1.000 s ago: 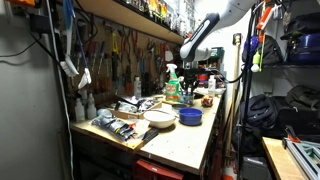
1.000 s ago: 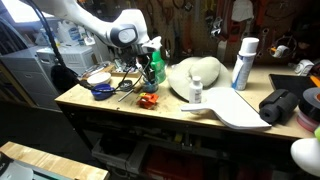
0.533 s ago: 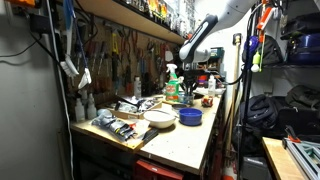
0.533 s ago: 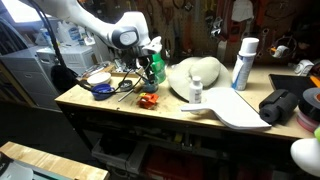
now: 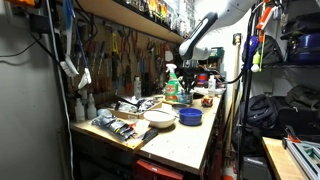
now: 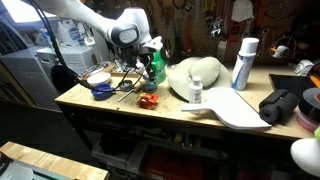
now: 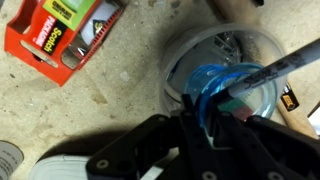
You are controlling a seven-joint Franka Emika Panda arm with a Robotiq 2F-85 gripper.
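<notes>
Claw: the claw [image 7: 205, 140] entered the wrist view from the lower edge as a dark mass. Its jaw spacing could not be read from any view, and no grip could be confirmed.
Claw position: in both exterior views it hung above the far end of the bench [image 6: 110, 108], just beside the green spray bottle [image 6: 157, 68].
Nearest thing: a clear cup [image 7: 262, 50] stood upright on the bench, directly under the claw and slightly ahead of it.
Cup contents: a blue item [image 7: 215, 85] lay inside the cup. Its lower end ran toward the gap in the claw body, but contact could not be told.
Rod: a grey rod [image 7: 285, 65] leaned out of the cup toward the right edge of the wrist view.
Surroundings: a Scotch tape box [image 7: 65, 35], red and green, lay on the bench well apart from the cup, at upper left in the wrist view.
Other: a blue bowl [image 5: 190, 116] sat nearer the bench front.
</notes>
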